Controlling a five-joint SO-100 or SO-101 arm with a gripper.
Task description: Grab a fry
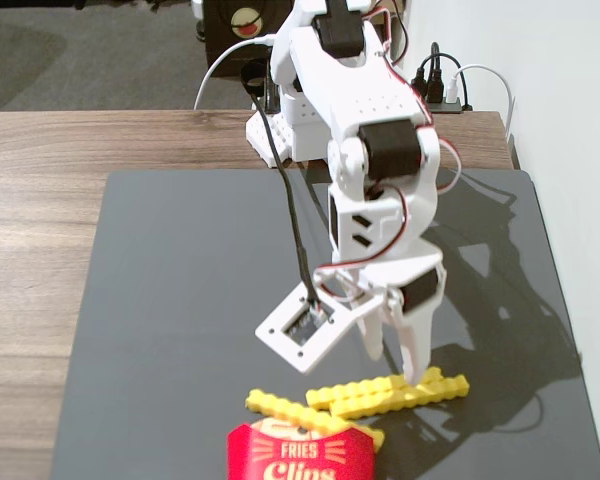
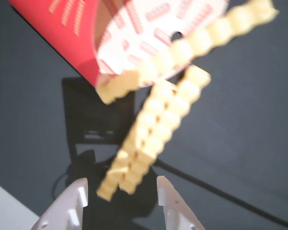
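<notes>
I see a white printed arm (image 1: 365, 120) with black servo blocks and red-and-white wiring. A black cable (image 1: 292, 215) runs to the wrist camera bracket (image 1: 305, 330) at 9 o'clock of the white-fingered gripper (image 1: 395, 362).

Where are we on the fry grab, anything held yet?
Done: the white gripper is above the pair of yellow crinkle-cut plastic fries on the dark grey mat, beside the red cardboard fries carton. In hand: nothing; the fingers are open, above the pair's near end. Left: lowering the rest of the way, closing, then lifting.
</notes>
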